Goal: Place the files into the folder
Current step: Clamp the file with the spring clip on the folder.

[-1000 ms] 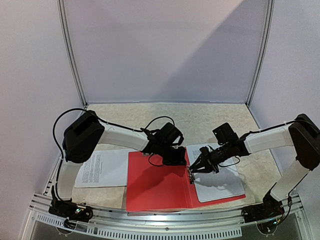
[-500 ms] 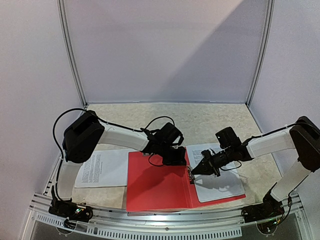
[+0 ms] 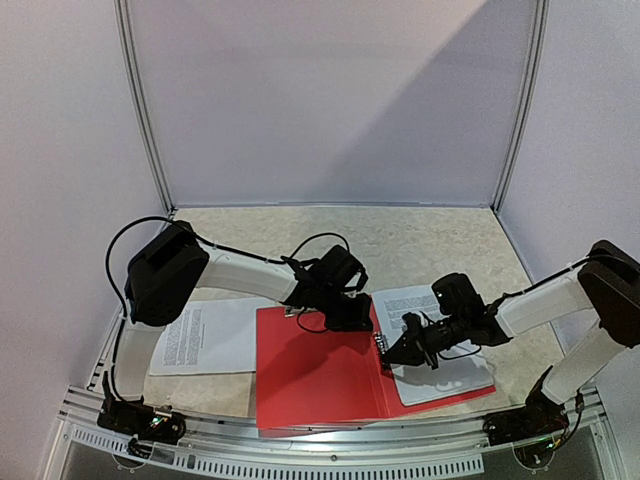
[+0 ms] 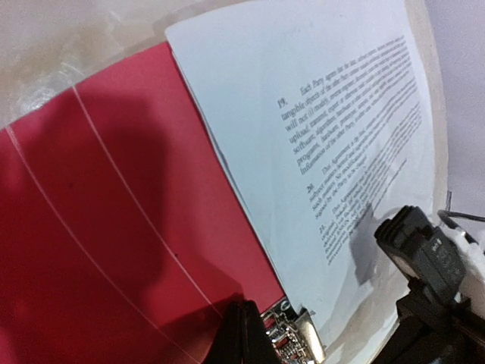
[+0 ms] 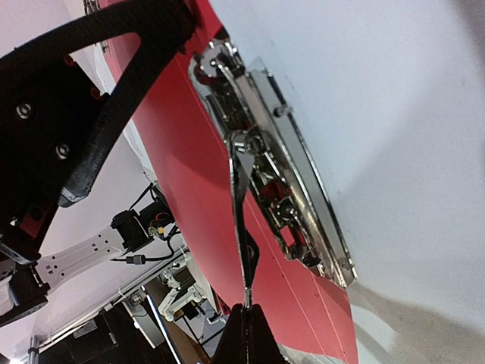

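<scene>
Top view: the folder point(image 3: 310, 385) is laid open and flat at the near edge of the table point(image 3: 420, 235), red inner faces up. The files point(image 3: 447, 362) are seen as two white sheets. One is laid on the folder's right half. A second sheet point(image 3: 205, 335) is laid on the table just left of the folder, partly under the left arm. The left gripper point(image 3: 352, 318) is placed at the far edge of the left cover, beside the spine. The right gripper point(image 3: 388, 357) is held low, reaching in from the right, tips at the spine.

Left wrist view only: print on the right-hand sheet is resolved as dense black numbered paragraphs, with part of the sheet blank. Faint pale lines are seen across the red cover. The left fingertips point(image 4: 244, 337) are pressed together with nothing between them, down at the cover next to the clip point(image 4: 292, 337).

Right wrist view only: the clip is shown as a shiny metal mechanism fixed along the spine, between red cover and white sheet. Its thin lever point(image 5: 238, 220) is raised off the base. The lever's free end is met by the right gripper's tips, which are fully closed. Pinched or only touched: cannot be told.
</scene>
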Robot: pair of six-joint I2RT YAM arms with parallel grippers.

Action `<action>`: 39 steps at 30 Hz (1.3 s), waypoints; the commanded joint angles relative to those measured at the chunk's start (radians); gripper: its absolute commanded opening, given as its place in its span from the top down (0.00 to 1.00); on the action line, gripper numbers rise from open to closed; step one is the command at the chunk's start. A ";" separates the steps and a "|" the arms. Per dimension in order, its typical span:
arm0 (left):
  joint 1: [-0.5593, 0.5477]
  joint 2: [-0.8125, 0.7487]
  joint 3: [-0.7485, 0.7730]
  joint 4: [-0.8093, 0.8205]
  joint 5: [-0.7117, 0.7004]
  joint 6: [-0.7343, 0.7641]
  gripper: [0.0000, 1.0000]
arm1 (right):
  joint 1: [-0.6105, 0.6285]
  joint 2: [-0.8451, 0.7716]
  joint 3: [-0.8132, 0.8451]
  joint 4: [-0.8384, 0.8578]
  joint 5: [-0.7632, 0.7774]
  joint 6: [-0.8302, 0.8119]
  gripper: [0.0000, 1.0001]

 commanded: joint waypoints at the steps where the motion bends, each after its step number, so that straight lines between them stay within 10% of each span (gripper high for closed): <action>1: 0.011 0.044 -0.049 -0.095 -0.055 0.006 1.00 | 0.051 0.045 -0.061 -0.026 0.029 0.037 1.00; 39: 0.017 0.060 -0.065 -0.080 -0.040 0.016 1.00 | 0.093 0.038 -0.054 -0.374 0.247 -0.195 1.00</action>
